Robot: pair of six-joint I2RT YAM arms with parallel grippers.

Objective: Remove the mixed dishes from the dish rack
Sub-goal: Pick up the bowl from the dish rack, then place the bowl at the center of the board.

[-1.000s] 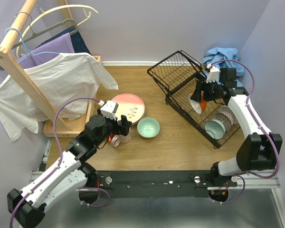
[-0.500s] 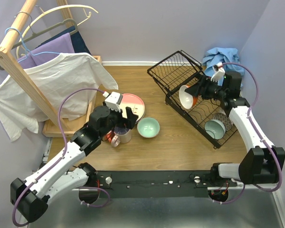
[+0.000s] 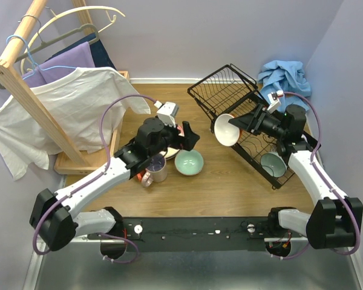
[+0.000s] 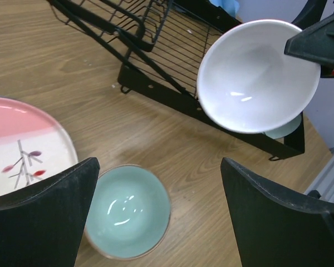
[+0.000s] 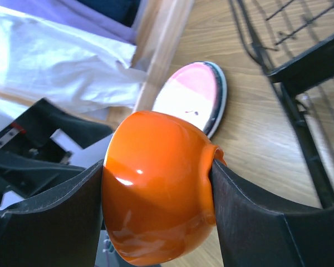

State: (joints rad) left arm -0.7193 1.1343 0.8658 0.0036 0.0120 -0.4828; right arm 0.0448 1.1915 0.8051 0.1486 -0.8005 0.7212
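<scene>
Orange ceramic bowl with a white inside [image 5: 150, 211] is the thing to mind right now. The right claw [image 5: 157, 167] is clamped on it, with one finger across its open mouth at the rim and the other on its base. The bowl hangs in the air, tipped on its side. It is out of the black wire dish rack [image 3: 222, 90], just beside it, and above the wooden table [image 3: 230, 187].

The bowl looks hard, smooth and shiny, so I think it could slip if the squeeze gets loose. It would likely chip or break if it fell. It looks light enough for one claw. Holding it from rim to base seems a good way. The thin rim is another place to grip, with one finger inside and one outside. It should be set down low and softly, bottom first.

The left claw [image 4: 158, 167] is spread wide and holds nothing. It hovers over a small pale green bowl [image 4: 127, 210] that sits on the table, near a pink and cream plate with a twig picture [image 4: 22, 150]. A mug with a purple inside [image 3: 156, 166] stands on the table too. One more pale bowl [image 3: 272, 163] waits in the rack.
</scene>
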